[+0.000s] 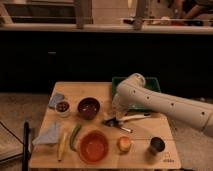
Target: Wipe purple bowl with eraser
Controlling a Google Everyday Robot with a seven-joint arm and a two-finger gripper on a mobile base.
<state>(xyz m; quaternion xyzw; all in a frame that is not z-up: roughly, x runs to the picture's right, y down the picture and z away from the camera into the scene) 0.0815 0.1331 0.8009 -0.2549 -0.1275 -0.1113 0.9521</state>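
Sitting left of centre on the wooden table (pixel 100 90), the purple bowl (pixel 89 107) is upright and looks untouched. Just beside it on the left is a small white bowl (pixel 62 107) with dark contents, and behind that a grey-blue cloth (pixel 55 99). In front of the purple one stands the larger orange bowl (pixel 93 146), with a green vegetable (pixel 75 136), a yellow one (pixel 62 145) and a pale rag (pixel 48 135) to its left.

To the right of the purple bowl, near but apart from it, the gripper (pixel 116 110) hangs low over the tabletop at the end of the white arm (pixel 160 102), right above some dark and silvery utensils (pixel 131 118). Its fingers are shut, but I cannot tell from here whether anything is in them, and I cannot pick out the eraser with any certainty.

A steel cup (pixel 157 145) and a small orange fruit (pixel 123 144) sit at the front right; a green tray (pixel 120 85) lies behind the arm.

The risk I see is crowding: a sideways sweep toward the bowl could drag the utensils along, or nudge the glossy bowl into its small white neighbour. A poor hold on the eraser would likely drop it mid-wipe.
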